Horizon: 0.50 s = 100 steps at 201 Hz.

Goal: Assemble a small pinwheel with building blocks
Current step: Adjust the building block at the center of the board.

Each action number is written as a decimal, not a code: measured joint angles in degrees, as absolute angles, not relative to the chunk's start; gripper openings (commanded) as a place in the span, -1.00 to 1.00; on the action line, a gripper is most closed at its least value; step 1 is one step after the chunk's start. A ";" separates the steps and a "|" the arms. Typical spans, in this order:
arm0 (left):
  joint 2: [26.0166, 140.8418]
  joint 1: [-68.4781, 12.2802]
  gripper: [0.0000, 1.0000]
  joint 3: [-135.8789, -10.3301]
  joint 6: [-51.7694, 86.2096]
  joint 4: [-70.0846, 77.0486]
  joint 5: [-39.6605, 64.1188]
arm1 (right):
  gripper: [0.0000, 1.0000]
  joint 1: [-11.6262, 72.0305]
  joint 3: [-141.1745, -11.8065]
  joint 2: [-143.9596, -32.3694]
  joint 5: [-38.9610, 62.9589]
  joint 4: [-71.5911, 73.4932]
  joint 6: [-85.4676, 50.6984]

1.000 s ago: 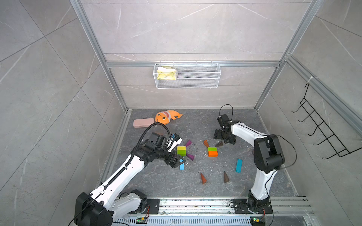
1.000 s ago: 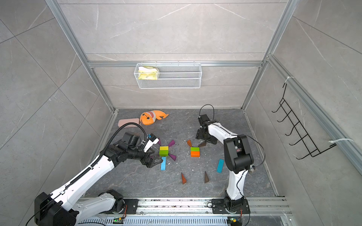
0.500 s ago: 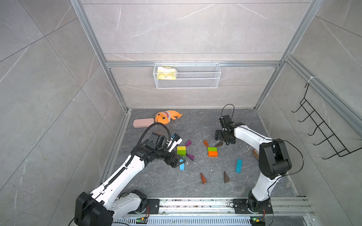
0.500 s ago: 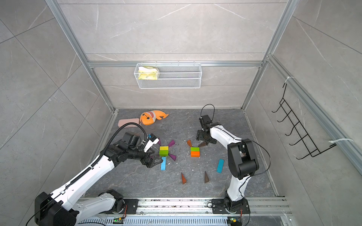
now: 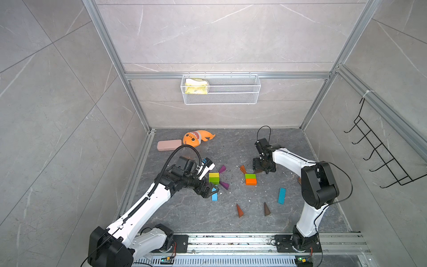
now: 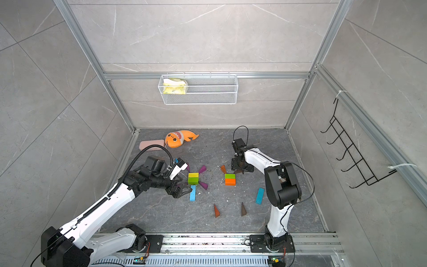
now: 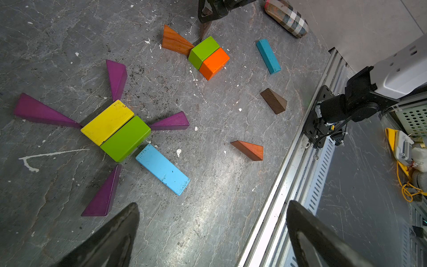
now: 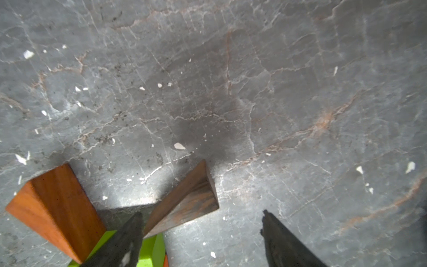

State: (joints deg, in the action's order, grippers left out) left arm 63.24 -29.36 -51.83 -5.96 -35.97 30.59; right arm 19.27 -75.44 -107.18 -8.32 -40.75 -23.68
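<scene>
Right claw (image 8: 201, 213) narrowing over brown wedge (image 8: 184, 198) beside green brick (image 8: 152, 252) — jaws apart, no pinch yet; left claw (image 7: 213, 203) spread, idle — likely reseating wedge as blade.

Standing here, I can't read any lettering, label, brand or number. The building blocks (image 7: 107, 122) show only plain paint and wood grain. The yellow packet (image 5: 196, 87) in the wire basket (image 5: 233, 98) on the back wall is too small to tell whether it carries print.
</scene>
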 measured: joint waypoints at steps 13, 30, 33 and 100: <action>63.24 -29.36 1.00 -51.83 -5.93 -35.97 30.59 | 0.62 19.46 -75.42 -107.33 -8.32 -40.75 -23.68; 63.24 -29.36 1.00 -51.83 -5.93 -35.97 30.59 | 0.62 19.73 -75.42 -107.53 -8.32 -40.75 -23.64; 63.24 -29.36 1.00 -51.83 -5.96 -35.97 30.59 | 0.62 19.79 -75.40 -107.57 -8.32 -40.75 -23.64; 63.24 -29.36 1.00 -51.83 -5.96 -35.97 30.59 | 0.61 20.69 -74.00 -107.68 -8.34 -40.82 -23.27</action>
State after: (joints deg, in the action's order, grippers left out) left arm 63.24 -29.36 -51.83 -5.96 -35.97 30.59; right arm 20.69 -74.00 -107.68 -8.34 -40.82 -23.27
